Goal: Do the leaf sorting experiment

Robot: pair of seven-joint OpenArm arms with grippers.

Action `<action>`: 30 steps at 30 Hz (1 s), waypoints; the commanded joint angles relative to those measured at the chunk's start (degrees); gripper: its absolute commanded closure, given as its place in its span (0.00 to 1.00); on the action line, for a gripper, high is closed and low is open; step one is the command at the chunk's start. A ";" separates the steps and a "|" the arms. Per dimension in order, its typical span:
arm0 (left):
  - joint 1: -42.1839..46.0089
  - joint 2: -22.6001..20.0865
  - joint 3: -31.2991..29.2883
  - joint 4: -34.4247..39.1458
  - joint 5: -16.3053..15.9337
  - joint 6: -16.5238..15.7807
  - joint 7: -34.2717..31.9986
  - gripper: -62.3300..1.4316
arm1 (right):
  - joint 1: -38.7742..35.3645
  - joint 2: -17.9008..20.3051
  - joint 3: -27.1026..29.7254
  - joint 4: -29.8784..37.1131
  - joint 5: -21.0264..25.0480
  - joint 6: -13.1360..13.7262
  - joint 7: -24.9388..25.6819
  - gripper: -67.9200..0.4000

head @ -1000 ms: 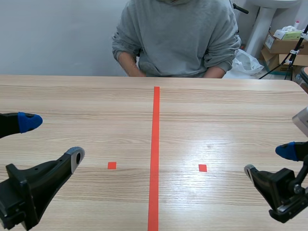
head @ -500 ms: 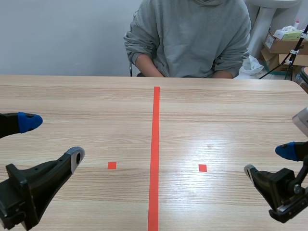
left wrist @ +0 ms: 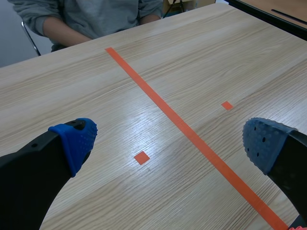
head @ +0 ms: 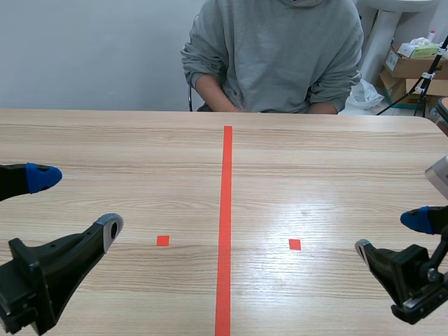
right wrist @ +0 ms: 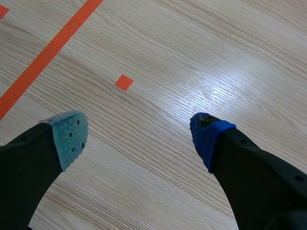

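No leaves or sorting containers show in any view. My left gripper (head: 73,203) hovers low over the left side of the wooden table (head: 315,161), open, with nothing between its blue-padded fingers (left wrist: 76,141). My right gripper (head: 392,234) sits low at the right side, also open and holding nothing. In the right wrist view the right gripper (right wrist: 139,132) has bare wood between its pads. In the left wrist view the left gripper (left wrist: 170,136) spans bare wood and tape marks.
A person in a grey sweatshirt (head: 276,56) sits across the table at its far edge, forearms resting near the edge. Cardboard boxes (head: 413,66) stand on the floor behind, at the far right.
The person has shifted to the right and sat more upright since a second ago. Both arms have stayed still.
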 commanded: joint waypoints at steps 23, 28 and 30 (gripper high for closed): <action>-0.17 0.46 0.04 1.03 -0.39 -0.15 -0.85 0.00 | 0.17 -2.10 0.46 0.68 -1.14 0.22 0.90 0.35; -0.17 0.46 0.04 1.03 -0.39 -0.15 -0.85 0.00 | 0.17 -2.08 0.46 0.68 -1.14 0.20 0.90 0.35; -0.17 0.46 0.04 1.03 -0.39 -0.15 -0.85 0.00 | 0.17 -2.05 0.48 0.68 -1.14 0.11 0.90 0.35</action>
